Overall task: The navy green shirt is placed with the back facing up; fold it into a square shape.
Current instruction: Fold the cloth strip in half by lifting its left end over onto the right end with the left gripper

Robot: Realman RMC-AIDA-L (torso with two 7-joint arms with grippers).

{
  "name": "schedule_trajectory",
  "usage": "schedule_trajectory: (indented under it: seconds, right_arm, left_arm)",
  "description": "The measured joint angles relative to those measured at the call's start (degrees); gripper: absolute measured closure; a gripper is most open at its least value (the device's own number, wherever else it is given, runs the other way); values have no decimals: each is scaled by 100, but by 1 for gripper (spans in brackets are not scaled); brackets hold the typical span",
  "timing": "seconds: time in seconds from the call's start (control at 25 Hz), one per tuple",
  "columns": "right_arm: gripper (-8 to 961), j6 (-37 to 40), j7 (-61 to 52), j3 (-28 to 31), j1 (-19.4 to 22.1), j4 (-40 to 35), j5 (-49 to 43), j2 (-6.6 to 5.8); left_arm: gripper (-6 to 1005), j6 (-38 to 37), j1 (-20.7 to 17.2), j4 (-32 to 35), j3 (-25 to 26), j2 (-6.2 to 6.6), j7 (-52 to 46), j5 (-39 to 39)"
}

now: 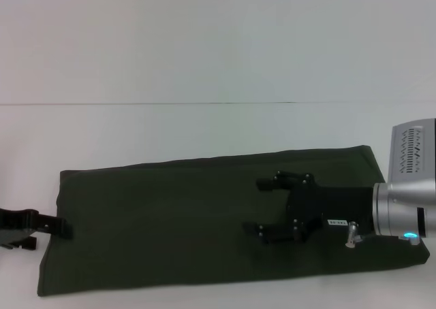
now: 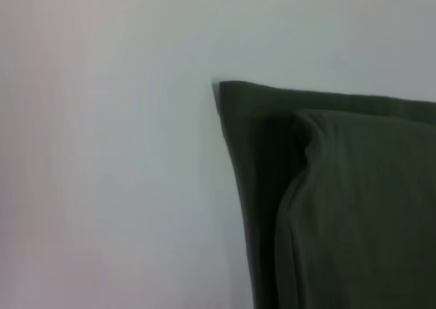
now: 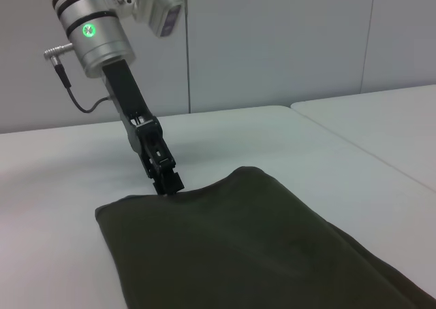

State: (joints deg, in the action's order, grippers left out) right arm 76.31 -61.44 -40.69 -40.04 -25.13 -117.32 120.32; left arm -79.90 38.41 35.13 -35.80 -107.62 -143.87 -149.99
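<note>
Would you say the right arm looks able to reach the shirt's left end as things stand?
Probably yes. The right gripper hangs open over the folded navy green shirt with only flat cloth between it and that end, though the left gripper already sits at that edge.

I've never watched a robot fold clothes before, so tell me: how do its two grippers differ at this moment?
The left gripper sits at the left end of the navy green shirt, its fingers open at the cloth's edge; the right gripper hangs over the shirt's right half with fingers spread wide, holding nothing. Only the left gripper's tip shows in the head view, while the right gripper shows whole with its silver wrist. Both are black.
</note>
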Motion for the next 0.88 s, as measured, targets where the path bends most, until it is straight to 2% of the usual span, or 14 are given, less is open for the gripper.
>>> schedule_trajectory:
  seconds: [0.32, 0.88]
  right_arm:
    - [26, 9, 0, 0, 6, 9, -2, 0]
    - [26, 26, 0, 0, 6, 9, -2, 0]
  left_arm:
    - [112, 18, 34, 4, -225, -6, 0, -16]
    - [113, 20, 38, -51, -211, -45, 0, 10]
